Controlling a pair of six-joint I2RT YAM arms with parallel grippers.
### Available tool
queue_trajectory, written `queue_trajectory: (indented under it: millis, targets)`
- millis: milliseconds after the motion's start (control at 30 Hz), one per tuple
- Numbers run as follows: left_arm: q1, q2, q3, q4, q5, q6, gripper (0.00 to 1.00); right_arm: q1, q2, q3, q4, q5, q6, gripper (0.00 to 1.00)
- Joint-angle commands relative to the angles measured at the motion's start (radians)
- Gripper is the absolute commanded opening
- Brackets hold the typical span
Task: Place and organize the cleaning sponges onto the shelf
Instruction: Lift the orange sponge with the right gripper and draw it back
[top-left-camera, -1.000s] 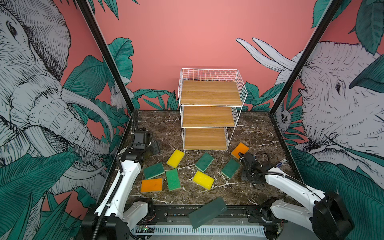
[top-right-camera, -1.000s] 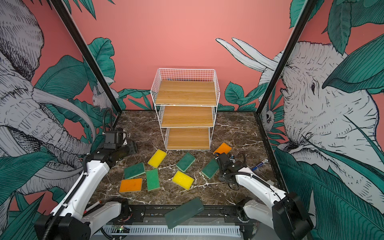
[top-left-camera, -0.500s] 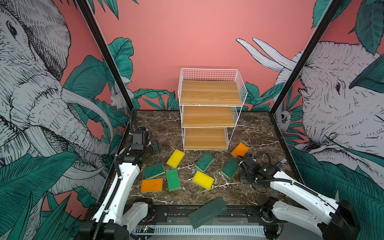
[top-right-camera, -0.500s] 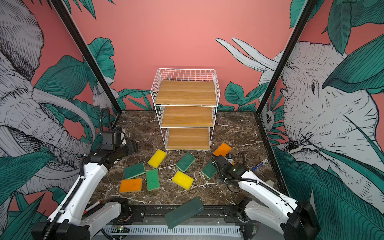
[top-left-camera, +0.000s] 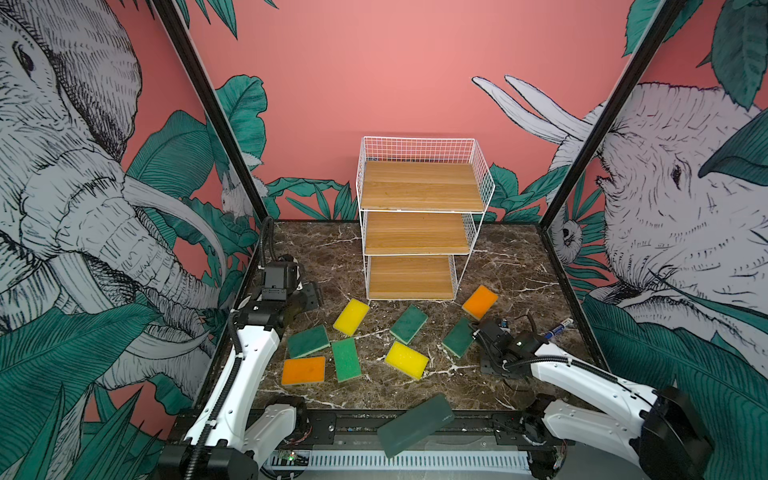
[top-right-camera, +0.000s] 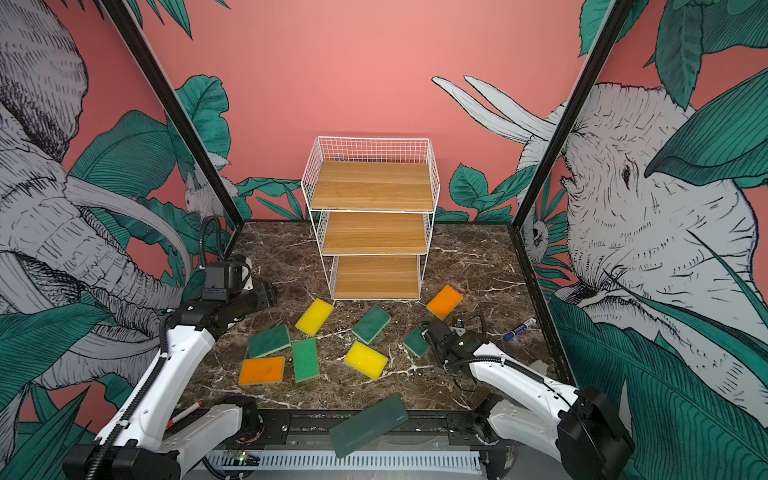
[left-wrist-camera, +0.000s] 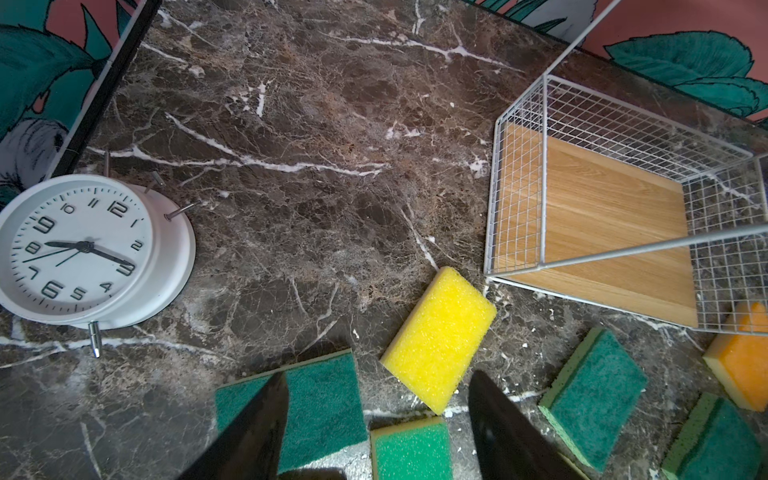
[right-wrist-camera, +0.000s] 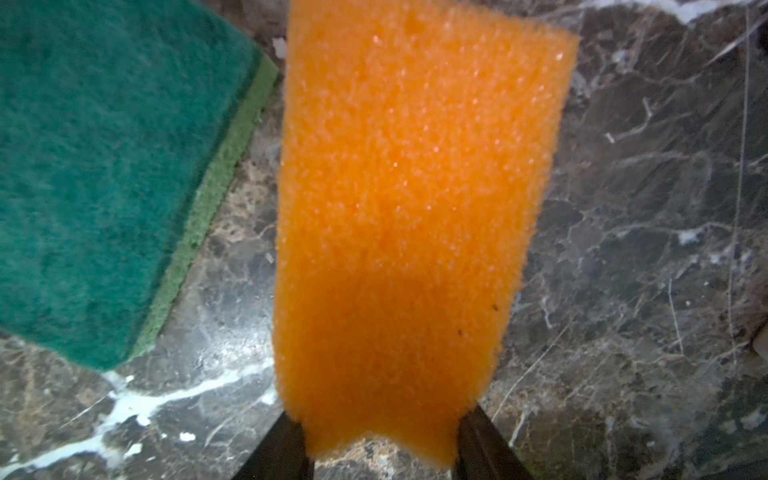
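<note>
Where mural walls (top-left-camera: 395, 62) meet, marble tabletop (top-left-camera: 519, 257) bears scattered sponges (top-left-camera: 351, 316).

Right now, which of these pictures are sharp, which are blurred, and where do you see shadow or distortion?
Right wrist view: orange sponge and green scouring sponge both soft, very near the lens; shadow on the orange one's near end. Left wrist view: alarm clock and yellow sponge sharp, fingertips blurred. In both top views: sharp; black frame posts splay outward, likely wide-angle.
</note>
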Motion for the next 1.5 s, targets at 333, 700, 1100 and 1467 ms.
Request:
queue_trajectory:
  millis: [333,700,1100,1467]
  targets:
    - [0.002,0.007,0.008,-0.036,0.001,0.016,0.7,0.005,0.103,-0.001,0.096,-0.029,0.018,0.71]
    - [0.003,0.009,0.013,-0.039,0.0,0.021,0.7,0.006,0.159,-0.005,0.121,-0.035,0.029,0.85]
    - [0.004,0.007,0.0,-0.044,0.005,0.027,0.7,-0.028,0.163,-0.056,0.19,-0.065,0.048,0.81]
    - [0.003,0.005,-0.025,-0.036,0.019,0.026,0.7,-0.031,0.187,-0.04,0.178,-0.068,0.043,0.53]
